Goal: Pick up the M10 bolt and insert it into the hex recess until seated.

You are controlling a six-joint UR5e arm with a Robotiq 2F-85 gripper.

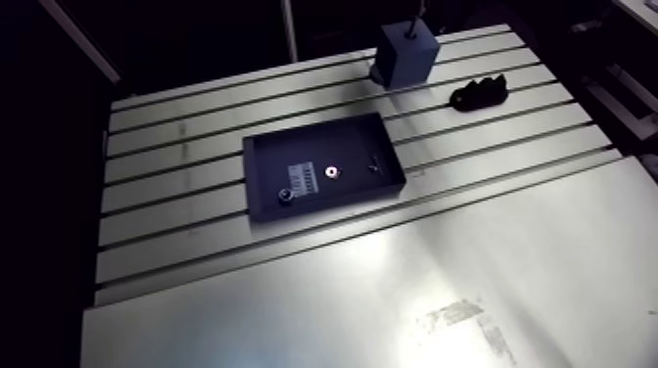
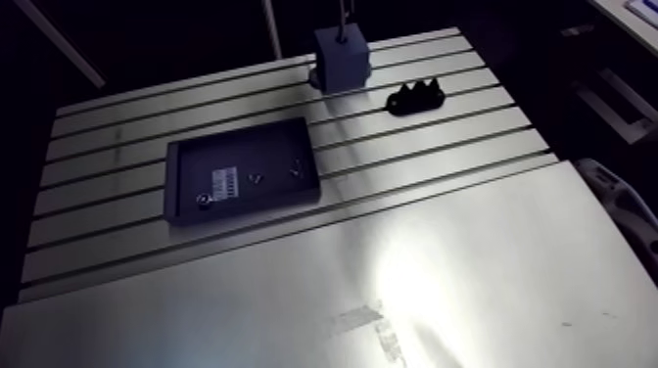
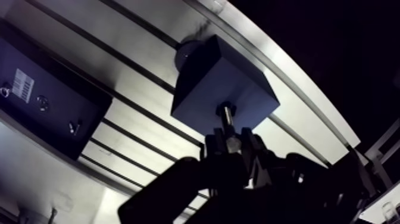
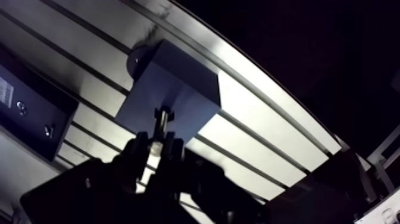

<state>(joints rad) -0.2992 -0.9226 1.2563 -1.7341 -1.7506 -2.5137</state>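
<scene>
A blue-grey block (image 1: pixel 408 54) stands at the table's far edge. In the wrist view my gripper (image 3: pixel 233 143) hangs just above the block's (image 3: pixel 220 83) top face and is shut on the M10 bolt (image 3: pixel 226 119). The bolt is held upright between the fingertips (image 4: pixel 140 146). Its lower end meets a dark recess (image 3: pixel 225 109) in that face. How deep it sits cannot be told. In the arm view only a thin dark shaft (image 1: pixel 416 24) shows above the block.
A black tray (image 1: pixel 294 157) lies mid-table with a washer (image 1: pixel 331 173), a nut (image 1: pixel 285 196) and a small screw (image 1: pixel 373 161) in it. A black toothed part (image 1: pixel 478 93) rests to the right of the block. A smooth metal sheet (image 1: pixel 392 294) covers the near side of the table.
</scene>
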